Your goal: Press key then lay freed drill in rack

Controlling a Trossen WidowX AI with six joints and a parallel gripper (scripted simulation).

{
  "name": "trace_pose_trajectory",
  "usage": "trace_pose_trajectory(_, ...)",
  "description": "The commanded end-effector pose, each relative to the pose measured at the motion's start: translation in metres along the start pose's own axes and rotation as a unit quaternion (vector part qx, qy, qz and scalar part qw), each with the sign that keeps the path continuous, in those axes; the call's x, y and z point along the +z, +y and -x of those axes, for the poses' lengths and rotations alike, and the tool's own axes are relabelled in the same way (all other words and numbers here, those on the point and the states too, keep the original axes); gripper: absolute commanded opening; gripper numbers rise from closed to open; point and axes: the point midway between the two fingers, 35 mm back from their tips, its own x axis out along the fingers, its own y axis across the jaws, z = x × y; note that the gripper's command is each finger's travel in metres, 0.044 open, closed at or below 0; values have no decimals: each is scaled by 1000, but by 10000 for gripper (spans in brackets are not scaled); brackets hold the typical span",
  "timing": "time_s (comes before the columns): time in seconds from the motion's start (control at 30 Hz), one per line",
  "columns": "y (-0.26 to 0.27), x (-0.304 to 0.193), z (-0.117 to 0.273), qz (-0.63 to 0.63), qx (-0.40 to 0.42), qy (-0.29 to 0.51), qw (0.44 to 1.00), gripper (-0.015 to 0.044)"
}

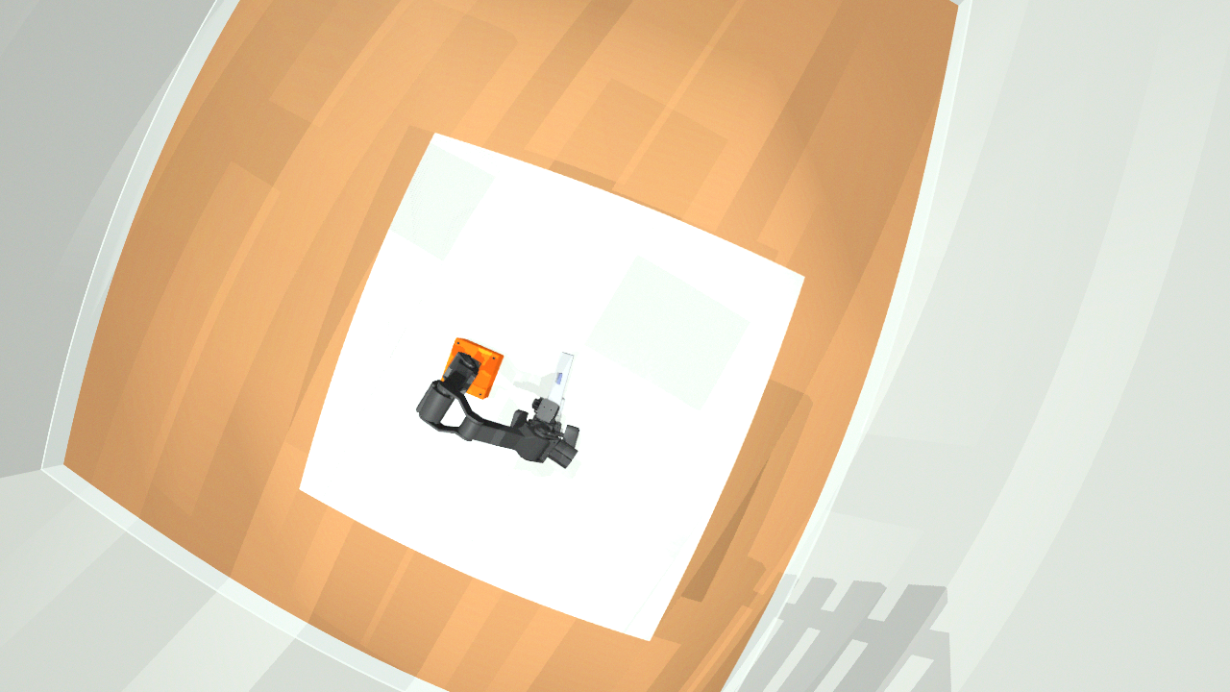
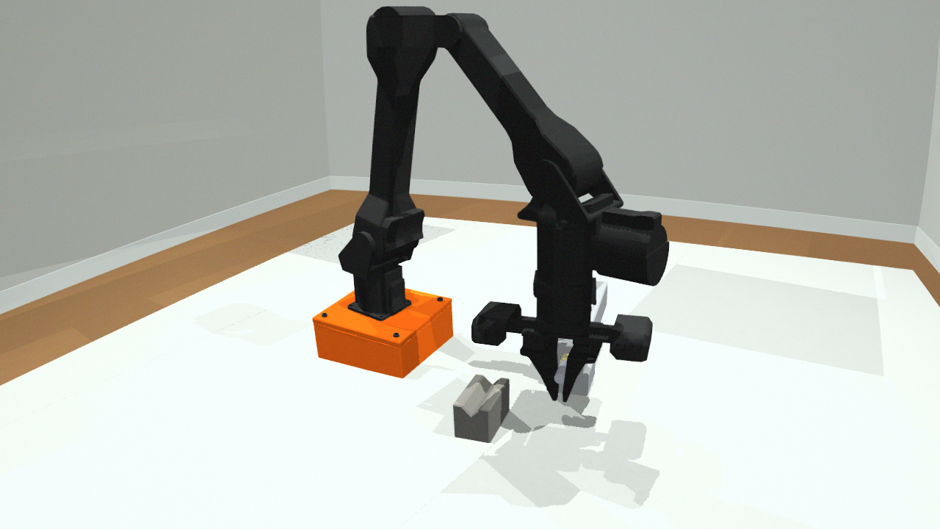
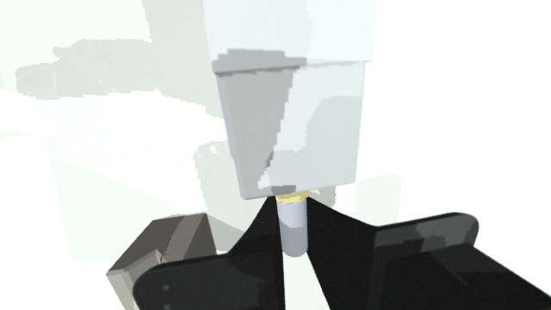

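The pale grey housing (image 1: 565, 364) (image 2: 582, 383) (image 3: 331, 129) lies lengthwise, with the small blue key (image 1: 558, 378) on its top. The key is hidden in the exterior view and outside the wrist view. The drill (image 3: 294, 234) (image 2: 564, 358) is a grey round shank that sticks out of the housing's end through a yellow collar (image 3: 293, 197). My gripper (image 2: 559, 393) (image 3: 282, 197) points down and is shut on the drill's shank, one finger on each side, close in front of the housing. The dark grey V-grooved rack (image 2: 471, 422) (image 3: 185, 237) stands beside the gripper, with its groove empty.
The orange base block (image 1: 488, 374) (image 2: 368, 348) carries the arm, on the far side of the rack from the housing. The white mat (image 1: 516, 258) (image 2: 164, 427) lies under everything, with wooden floor (image 1: 258, 258) around it.
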Motion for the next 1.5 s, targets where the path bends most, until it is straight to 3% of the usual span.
trace_pose_trajectory(0.0, -1, -5, 0, 2, 0, -1, 1000, 0)
trace_pose_trajectory(0.73, -3, -39, -2, 2, 0, 0, 1000, 0)
trace_pose_trajectory(1.27, -1, -31, -3, 2, 1, 0, 1000, 420)
trace_pose_trajectory(1.47, -2, -28, -3, 2, 0, 0, 1000, 440)
